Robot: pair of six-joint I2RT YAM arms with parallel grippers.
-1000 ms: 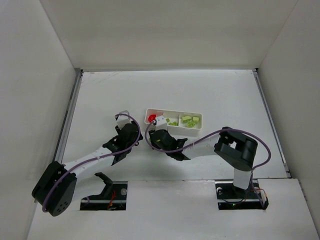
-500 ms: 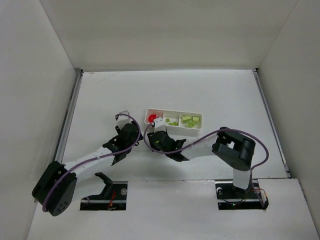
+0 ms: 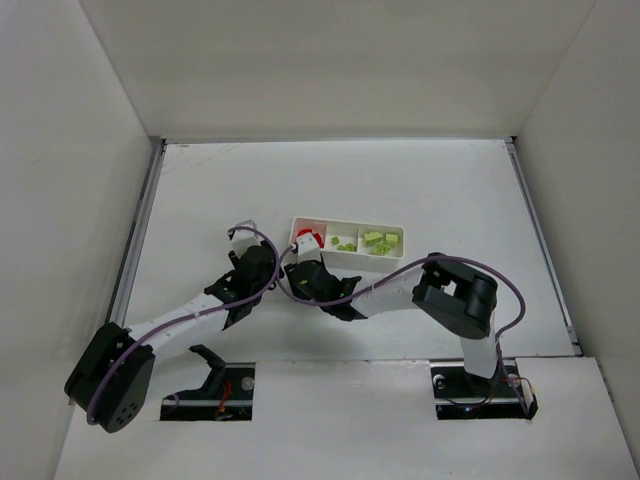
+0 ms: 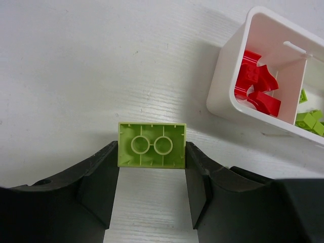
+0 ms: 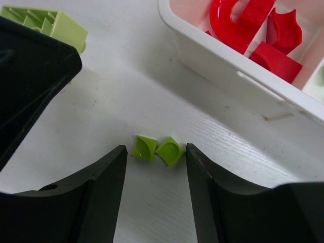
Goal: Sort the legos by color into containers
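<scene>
Lime-green plastic is filling the gap of the left gripper [image 4: 152, 154]. A lime-green brick [image 4: 152, 145] is being clenched between its two black fingers [image 4: 98, 185], with the hollow underside and its two rings facing the wrist camera. The brick's short sides are pressing against both inner faces. Whether the brick is resting on the white table [image 4: 101, 61] or hanging just off it cannot be told. It is sitting at about 8 o'clock from the white tray [image 4: 223, 88], near the tray's end wall but apart from it.

The right gripper [image 5: 156, 150] is standing spread wide, grasping nothing. Its prongs [image 5: 104, 195] are straddling two tiny lime-green pieces [image 5: 145, 148], which are lying side by side on the table and touching each other. The piece toward 3 o'clock is sitting just beside the prong on that side; whether they are touching cannot be told.

In the top view the two grippers are pointing toward each other, just at 7 o'clock of the tray. The compartment at the tray's 9 o'clock end is holding red legos [image 4: 255, 86]. The middle compartment and the one at 3 o'clock are holding lime-green legos [image 3: 377, 240]. In the right wrist view, the left gripper and its brick are showing at 10 o'clock.
</scene>
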